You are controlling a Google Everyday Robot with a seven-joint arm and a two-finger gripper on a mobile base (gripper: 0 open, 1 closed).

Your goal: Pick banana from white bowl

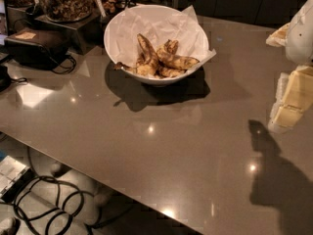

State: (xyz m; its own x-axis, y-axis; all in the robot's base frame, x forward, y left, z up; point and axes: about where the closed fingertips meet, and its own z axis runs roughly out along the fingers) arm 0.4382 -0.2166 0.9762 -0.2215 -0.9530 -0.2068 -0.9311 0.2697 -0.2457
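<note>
The white bowl (120, 33) stands at the back middle of the brown table, lined with crumpled white paper. Several overripe bananas lie in it. The banana (146, 56), long and brown with dull yellow patches, lies left of centre, running front to back. Yellower blotched bananas (178, 61) lie to its right. My gripper (289, 101), pale yellow and white, hangs at the right edge of the view, above the table. It is well to the right of the bowl and somewhat nearer, apart from it, and holds nothing that I can see. Its shadow falls on the table below it.
A glass jar of brown snacks (64, 0) stands on a dark stand at the back left, close to the bowl. A black box (36, 45) with a cable lies left of the bowl. The table's front edge runs diagonally at lower left; cables (46, 202) lie on the floor.
</note>
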